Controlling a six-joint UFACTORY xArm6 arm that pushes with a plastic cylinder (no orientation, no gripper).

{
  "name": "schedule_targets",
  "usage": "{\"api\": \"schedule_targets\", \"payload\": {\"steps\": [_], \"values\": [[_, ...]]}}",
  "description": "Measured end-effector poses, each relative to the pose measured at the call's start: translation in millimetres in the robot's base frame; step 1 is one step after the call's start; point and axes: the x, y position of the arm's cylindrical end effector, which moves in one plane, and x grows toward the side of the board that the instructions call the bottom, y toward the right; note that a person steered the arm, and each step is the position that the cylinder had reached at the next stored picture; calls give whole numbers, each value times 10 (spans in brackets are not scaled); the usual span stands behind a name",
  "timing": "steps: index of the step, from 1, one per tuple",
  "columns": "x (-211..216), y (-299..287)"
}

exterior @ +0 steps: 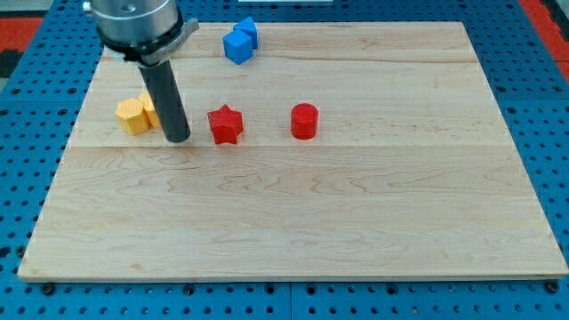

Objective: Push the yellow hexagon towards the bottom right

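Starting nearest the view's bottom, the wooden table (293, 231) carries nothing across its lower half, so the bottom-right goal area sits well apart from every block. Further up, in 1 row, stand the yellow hexagon (132, 116), my tip (178, 140), a red star (226, 124) and a red cylinder (304, 121). The hexagon lies at the view's left, with a second yellow-orange block (148, 104) touching it behind, though its shape is hard to make out. My tip rests just beside the hexagon on its right, apparently not touching. Judging from this, the push is barely begun: the tip is on the wrong side and would need to get round to the hexagon's upper left. Farthest up sits a blue block (240, 41). The rod drops nearly upright from the arm at the view's top left. No gripper exists here, so nothing is held.
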Motion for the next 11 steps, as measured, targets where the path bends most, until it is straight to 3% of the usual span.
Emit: {"api": "schedule_targets", "payload": {"steps": [2, 3, 7, 8, 9, 10, 11], "values": [[-3, 1534], [53, 938], [59, 467], [-416, 544], [-794, -46], [-693, -675], [-293, -714]]}}
